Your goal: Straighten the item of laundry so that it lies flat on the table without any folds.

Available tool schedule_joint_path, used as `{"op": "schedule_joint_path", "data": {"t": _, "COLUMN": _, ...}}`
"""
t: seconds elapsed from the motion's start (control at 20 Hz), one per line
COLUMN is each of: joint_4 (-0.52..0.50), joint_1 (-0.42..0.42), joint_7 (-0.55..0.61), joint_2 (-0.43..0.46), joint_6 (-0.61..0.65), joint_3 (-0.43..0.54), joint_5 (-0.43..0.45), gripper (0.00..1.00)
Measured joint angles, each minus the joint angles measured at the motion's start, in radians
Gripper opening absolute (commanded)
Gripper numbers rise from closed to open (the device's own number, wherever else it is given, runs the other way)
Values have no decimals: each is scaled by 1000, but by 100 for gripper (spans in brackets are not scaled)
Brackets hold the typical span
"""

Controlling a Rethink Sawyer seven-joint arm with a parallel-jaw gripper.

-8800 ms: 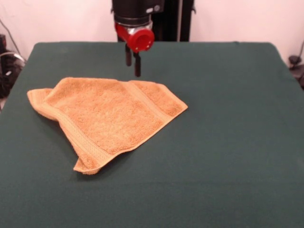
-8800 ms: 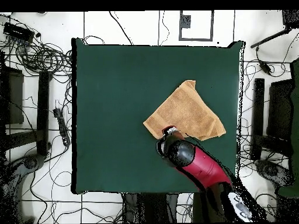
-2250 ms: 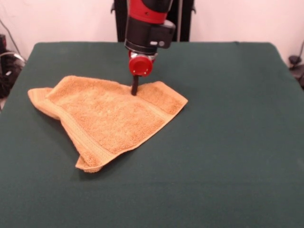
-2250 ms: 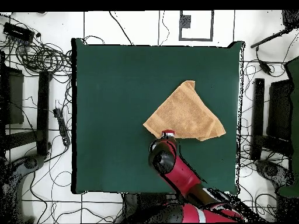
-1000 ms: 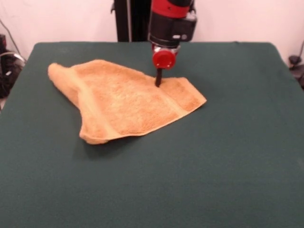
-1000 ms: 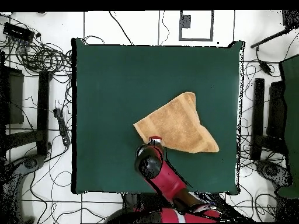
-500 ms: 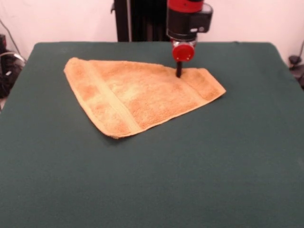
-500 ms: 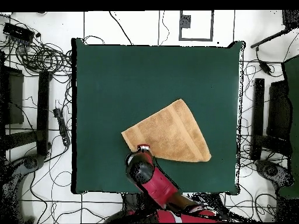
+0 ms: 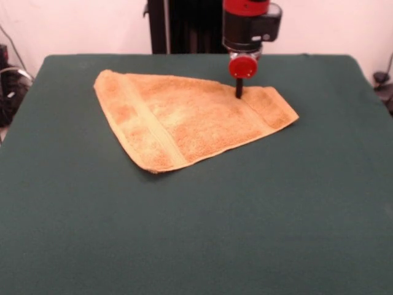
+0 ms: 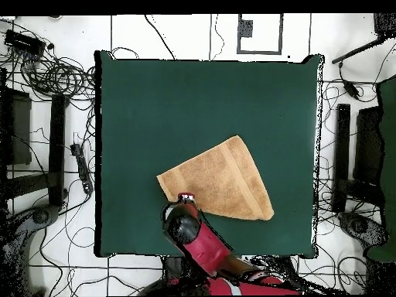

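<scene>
The item of laundry (image 9: 190, 120), a golden-orange towel, lies on the green table (image 9: 276, 215) as a flat wedge, wide at the left and narrow at the right. A woven band crosses it near each end. My gripper (image 9: 238, 93) comes straight down onto the towel's far edge, close to the right-hand band. Its dark fingers are pressed together and pinch the cloth there. In the overhead view the towel (image 10: 220, 182) sits in the lower middle of the table (image 10: 170, 108). The gripper (image 10: 186, 199) meets its lower left edge, and the red arm hides the fingers.
Tangled cables (image 10: 58, 73) and dark stands (image 10: 54, 147) crowd the floor on both sides of the table in the overhead view. A dark column (image 9: 184, 27) rises behind the table's far edge in the front view.
The gripper came down onto the towel's far edge and dragged it to the right in the front view. The crumpled left side has been pulled out flatter.
</scene>
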State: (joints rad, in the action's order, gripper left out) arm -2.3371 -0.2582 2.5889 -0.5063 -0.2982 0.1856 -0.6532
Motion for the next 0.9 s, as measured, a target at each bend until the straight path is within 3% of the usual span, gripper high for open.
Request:
{"op": "schedule_joint_path", "data": {"t": 0.35, "joint_4": 60, "joint_1": 45, "joint_7": 0, "joint_2": 3, "joint_6": 128, "joint_3": -70, "joint_5": 1, "gripper": 0}}
{"op": "schedule_joint_path", "data": {"t": 0.4, "joint_4": 81, "joint_1": 62, "joint_7": 0, "joint_2": 5, "joint_6": 177, "joint_3": -95, "joint_5": 1, "gripper": 100}}
{"op": "schedule_joint_path", "data": {"t": 0.9, "joint_4": 117, "joint_1": 86, "joint_7": 0, "joint_2": 14, "joint_6": 293, "joint_3": -156, "joint_5": 35, "gripper": 100}}
